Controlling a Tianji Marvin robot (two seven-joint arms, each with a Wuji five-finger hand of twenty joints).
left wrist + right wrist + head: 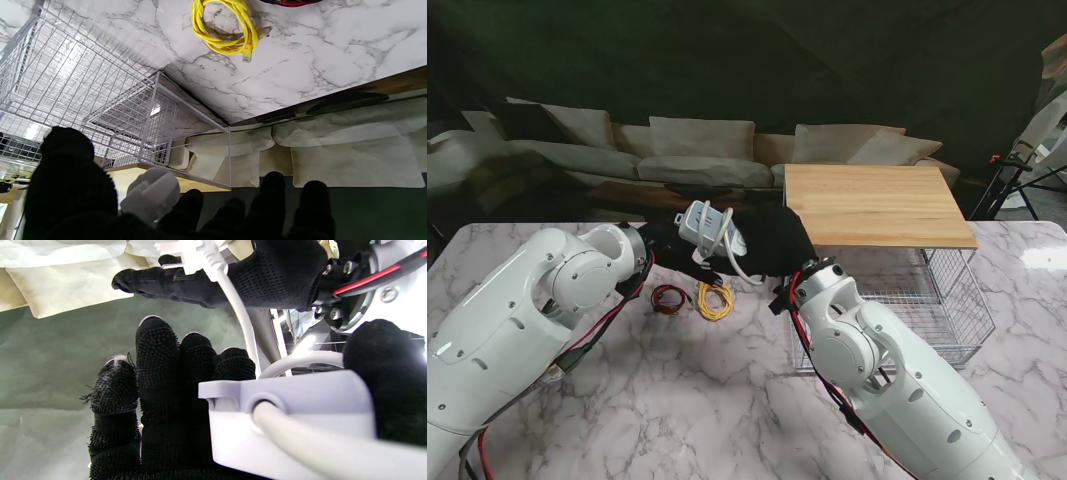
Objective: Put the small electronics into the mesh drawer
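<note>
**Two hands near one power strip above the table**

One gloved hand is gripping the white power strip [705, 226]. My right hand [173, 400] is pinching its body [287, 420] between thumb and pressed-together fingers [156, 350]. My left hand [100, 206] is still wide open near the strip. White cord [739, 262] is dangling. Yellow cable [714, 301] and red cable [668, 298] are lying coiled on the marble table [677, 400], left of the mesh drawer [952, 300], which is sitting under a wooden board [872, 205].
</note>
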